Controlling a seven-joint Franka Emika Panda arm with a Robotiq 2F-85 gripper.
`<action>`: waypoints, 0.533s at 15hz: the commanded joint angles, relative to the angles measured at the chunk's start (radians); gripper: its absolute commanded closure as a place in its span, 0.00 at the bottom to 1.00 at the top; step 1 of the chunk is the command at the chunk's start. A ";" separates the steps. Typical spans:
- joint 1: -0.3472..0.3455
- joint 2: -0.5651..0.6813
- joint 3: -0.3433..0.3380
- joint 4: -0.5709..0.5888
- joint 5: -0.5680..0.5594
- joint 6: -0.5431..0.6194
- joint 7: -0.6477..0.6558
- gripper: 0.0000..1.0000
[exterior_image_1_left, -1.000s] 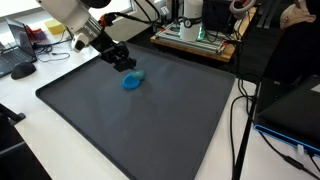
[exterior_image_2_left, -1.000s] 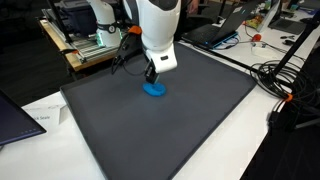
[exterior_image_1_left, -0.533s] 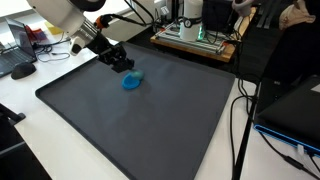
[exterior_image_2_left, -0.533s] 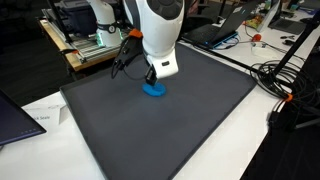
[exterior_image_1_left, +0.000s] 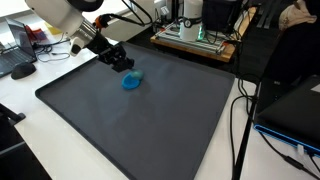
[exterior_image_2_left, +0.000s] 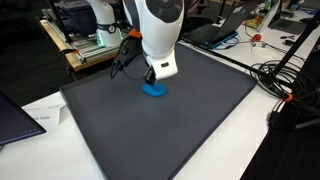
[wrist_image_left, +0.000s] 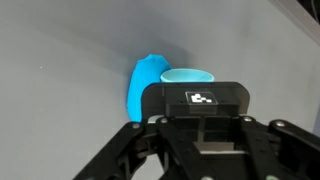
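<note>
- My gripper (exterior_image_1_left: 123, 65) hangs just over the mat (exterior_image_1_left: 150, 120), at about 11 o'clock from the mat's middle in an exterior view.
- Its jaws stand about half open, and I see nothing between them.
- A blue lump (exterior_image_1_left: 132, 81) lies on the mat, just past my fingertips, at their 5 o'clock in that same view.
- In an exterior view the gripper (exterior_image_2_left: 153, 79) sits right above the lump (exterior_image_2_left: 155, 91), hiding its top; I cannot tell whether they touch.
- In the wrist view the lump (wrist_image_left: 152, 80) shows at 12 o'clock of my gripper body, with a separate teal thing beside it.
- A rack of electronics (exterior_image_1_left: 195, 35) stands beyond the mat's far edge, at 1 o'clock.
- Cables (exterior_image_1_left: 245, 110) trail over the white table (exterior_image_1_left: 40, 150) at 3 o'clock.
</note>
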 joint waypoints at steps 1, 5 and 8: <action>-0.023 0.079 0.013 0.103 0.006 -0.072 -0.038 0.78; -0.048 0.182 0.020 0.240 0.018 -0.169 -0.087 0.78; -0.063 0.266 0.024 0.348 0.027 -0.233 -0.110 0.78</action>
